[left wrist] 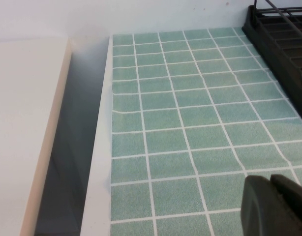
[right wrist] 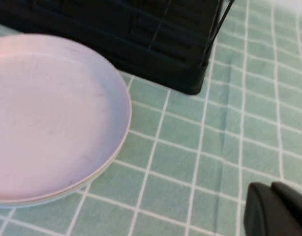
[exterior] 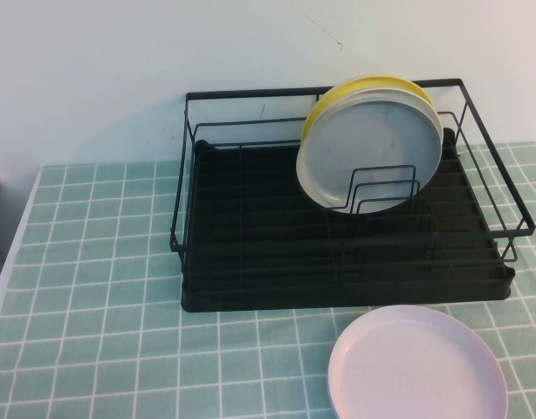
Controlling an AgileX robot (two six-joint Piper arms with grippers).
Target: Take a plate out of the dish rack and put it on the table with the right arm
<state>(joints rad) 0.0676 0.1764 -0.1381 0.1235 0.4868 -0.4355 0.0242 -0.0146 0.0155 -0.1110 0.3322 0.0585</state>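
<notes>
The pale pink plate (exterior: 416,367) (right wrist: 47,118) lies flat on the mint-green tiled table (exterior: 102,305), just in front of the black wire dish rack (exterior: 250,262) (right wrist: 156,44). Neither arm shows in the high view. My right gripper (right wrist: 271,189) hovers over bare tiles beside the plate, apart from it, its fingers pressed together and holding nothing. My left gripper (left wrist: 270,179) is shut too, over tiles near the table's left edge, with the rack's corner (left wrist: 284,54) beyond it.
A grey-white plate (exterior: 373,153) stands upright in the rack's dividers with a yellow plate (exterior: 338,100) behind it. A pale wall rises behind the rack. A gap and a cream surface (left wrist: 23,123) lie past the table's left edge.
</notes>
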